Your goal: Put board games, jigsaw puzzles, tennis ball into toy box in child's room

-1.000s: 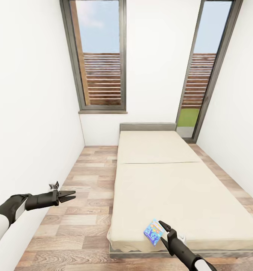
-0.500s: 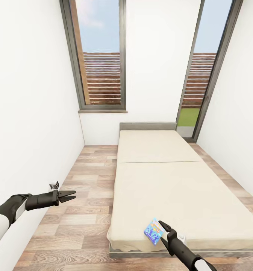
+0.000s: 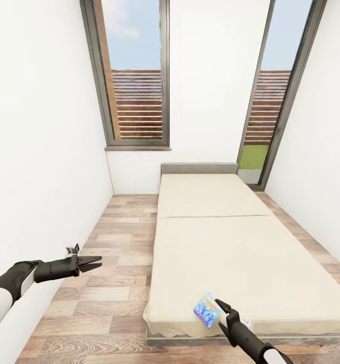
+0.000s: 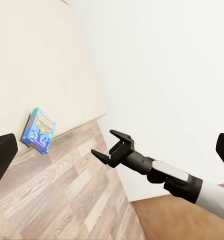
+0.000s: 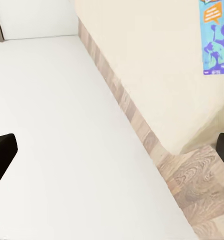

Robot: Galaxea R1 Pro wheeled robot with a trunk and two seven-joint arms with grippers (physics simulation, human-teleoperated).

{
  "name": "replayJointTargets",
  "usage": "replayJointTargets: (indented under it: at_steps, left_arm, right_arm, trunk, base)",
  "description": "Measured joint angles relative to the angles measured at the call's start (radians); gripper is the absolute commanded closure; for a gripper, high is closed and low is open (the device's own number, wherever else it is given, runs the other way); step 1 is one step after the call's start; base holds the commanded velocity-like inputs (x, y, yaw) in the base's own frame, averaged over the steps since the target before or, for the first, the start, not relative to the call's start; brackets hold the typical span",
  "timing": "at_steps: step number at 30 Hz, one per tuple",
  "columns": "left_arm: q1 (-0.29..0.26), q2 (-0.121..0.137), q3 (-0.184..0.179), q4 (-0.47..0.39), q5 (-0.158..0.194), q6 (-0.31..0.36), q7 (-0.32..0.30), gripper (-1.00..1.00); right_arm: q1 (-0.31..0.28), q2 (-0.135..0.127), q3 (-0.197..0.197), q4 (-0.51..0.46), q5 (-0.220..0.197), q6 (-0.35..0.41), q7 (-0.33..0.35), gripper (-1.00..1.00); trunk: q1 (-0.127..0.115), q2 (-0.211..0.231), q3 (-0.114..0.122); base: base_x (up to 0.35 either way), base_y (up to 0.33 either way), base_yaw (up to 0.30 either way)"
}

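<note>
The blue game [image 3: 206,310] lies flat at the bed's [image 3: 250,263] near corner, apart from the right hand [image 3: 221,305], which is open; it could slip floorward; left hand [image 3: 95,262] open, idle.

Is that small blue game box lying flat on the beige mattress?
Yes, the small blue game box is lying flat at the beige mattress's near corner.
</note>
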Motion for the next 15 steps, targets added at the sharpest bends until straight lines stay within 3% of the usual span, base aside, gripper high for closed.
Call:
replayJointTargets:
  at_steps: [5,15]
  left_arm:
    - [0.0,0.001,0.0,0.0,0.0,0.0,0.0,-1.0]
    - [0.0,0.001,0.0,0.0,-0.001,0.0,0.0,-1.0]
  right_arm:
    - [0.0,0.0,-0.028,0.0,-0.012,0.001,-0.039,-1.0]
    - [0.0,0.008,-0.038,-0.001,-0.015,-0.001,-0.05,-1.0]
  trunk:
    - [0.019,-0.035,-0.016]
    - [0.058,-0.105,-0.047]
  base:
    - [0.0,0.0,0.0]
    - [0.0,0.0,0.0]
